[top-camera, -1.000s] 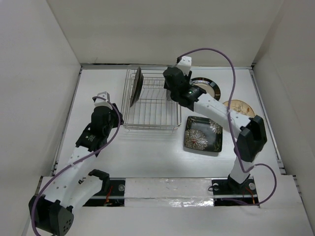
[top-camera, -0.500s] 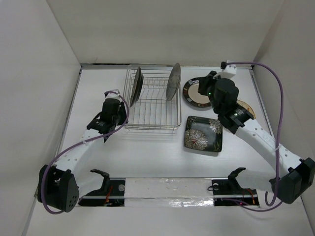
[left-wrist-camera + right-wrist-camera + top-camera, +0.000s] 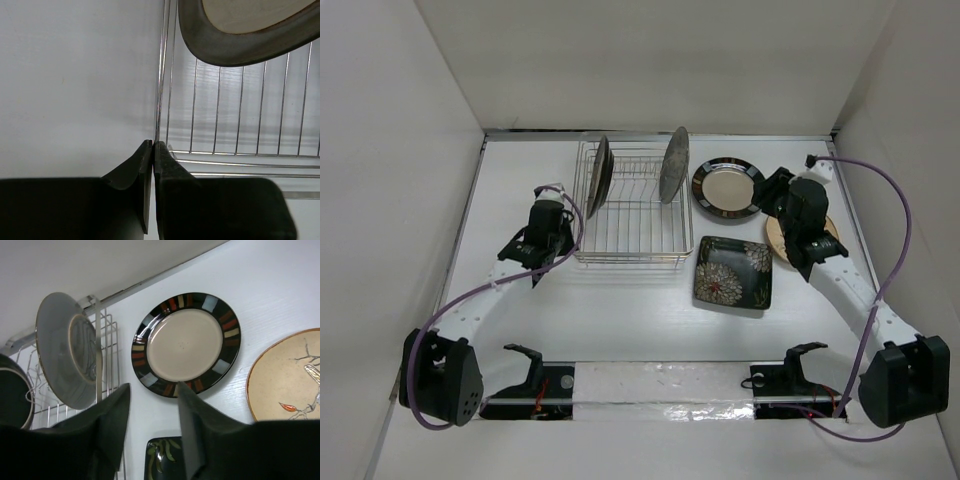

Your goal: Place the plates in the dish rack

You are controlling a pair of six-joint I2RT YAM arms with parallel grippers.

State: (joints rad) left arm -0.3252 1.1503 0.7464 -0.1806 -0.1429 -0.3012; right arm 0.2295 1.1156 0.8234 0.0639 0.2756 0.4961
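Note:
The dish rack (image 3: 625,232) stands at the back middle of the table. Two plates stand upright in it: a brown speckled one (image 3: 597,175) on the left and a shiny steel one (image 3: 673,165) on the right. A dark-rimmed cream plate (image 3: 727,188), a black square flower plate (image 3: 733,273) and a cream floral plate (image 3: 782,236) lie flat to the right of the rack. My left gripper (image 3: 152,145) is shut on nothing beside the rack's left wall (image 3: 165,75). My right gripper (image 3: 152,390) is open and empty, hovering near the dark-rimmed plate (image 3: 186,344).
White walls close in the table on the left, back and right. The right arm's purple cable (image 3: 900,230) loops near the right wall. Part of the floral plate is hidden under the right arm in the top view.
The right arm has left the steel plate standing in the rack and swung right to the flat plates, its jaws open again. The left gripper has moved down beside the rack and shut.

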